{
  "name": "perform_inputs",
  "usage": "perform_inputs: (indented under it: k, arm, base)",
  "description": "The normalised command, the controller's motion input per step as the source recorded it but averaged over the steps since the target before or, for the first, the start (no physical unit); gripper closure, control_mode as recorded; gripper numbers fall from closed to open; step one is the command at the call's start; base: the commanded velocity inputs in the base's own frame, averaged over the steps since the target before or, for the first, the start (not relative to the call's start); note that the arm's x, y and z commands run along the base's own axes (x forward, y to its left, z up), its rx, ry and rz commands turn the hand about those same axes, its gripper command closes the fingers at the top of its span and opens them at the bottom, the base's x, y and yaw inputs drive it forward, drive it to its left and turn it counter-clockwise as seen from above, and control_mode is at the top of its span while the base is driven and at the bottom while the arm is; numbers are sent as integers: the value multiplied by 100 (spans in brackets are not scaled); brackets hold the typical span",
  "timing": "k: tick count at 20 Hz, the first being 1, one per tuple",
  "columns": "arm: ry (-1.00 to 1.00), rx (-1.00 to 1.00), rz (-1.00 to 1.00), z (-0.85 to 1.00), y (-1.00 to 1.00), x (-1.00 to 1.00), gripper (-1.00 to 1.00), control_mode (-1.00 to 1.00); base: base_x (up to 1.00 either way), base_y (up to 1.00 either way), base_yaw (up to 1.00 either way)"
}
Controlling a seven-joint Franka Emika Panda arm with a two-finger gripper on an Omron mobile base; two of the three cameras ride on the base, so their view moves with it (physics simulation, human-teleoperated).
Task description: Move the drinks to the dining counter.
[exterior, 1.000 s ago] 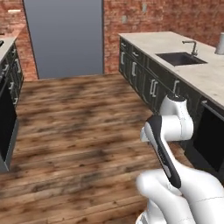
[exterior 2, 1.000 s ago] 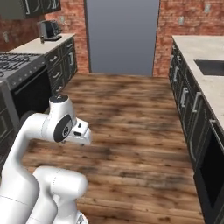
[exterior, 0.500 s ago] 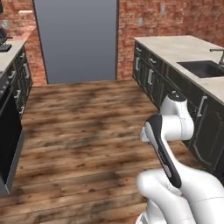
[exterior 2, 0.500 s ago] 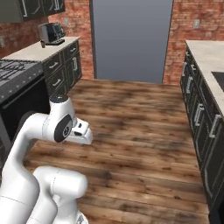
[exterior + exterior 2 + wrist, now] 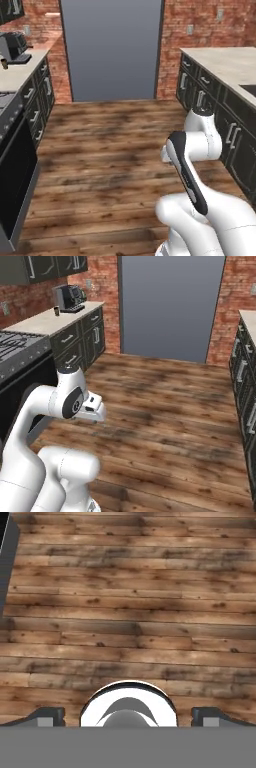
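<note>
Open wooden floor (image 5: 105, 150) ahead, running to the grey door (image 5: 112, 50). Hemmed on the left by dark cabinets (image 5: 37, 100) and the oven front (image 5: 15, 185), on the right by dark cabinets (image 5: 220, 117). Bare planks beneath the hand (image 5: 127, 719).

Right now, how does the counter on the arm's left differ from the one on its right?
The left counter carries a dark coffee machine and runs into a stove nearer the base; the right counter shows a bare stretch with a sink corner at the frame edge. Both are beige tops over dark cabinets against brick walls.
</note>
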Motion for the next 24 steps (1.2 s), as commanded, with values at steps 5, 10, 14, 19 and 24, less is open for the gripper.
perform_inputs:
  k: [5,10,14,19,24]
  arm:
    - [0,0,0,0,0,0,-100,100]
    - [0,0,0,0,0,0,-100,100]
    - [0,0,0,0,0,0,-100,100]
    - [0,0,0,0,0,0,-100,100]
    - [0,0,0,0,0,0,-100,100]
  base:
    - [100,14,28]
    - [100,14,28]
    - [100,25,26]
    - [100,20,35]
    - [100,20,44]
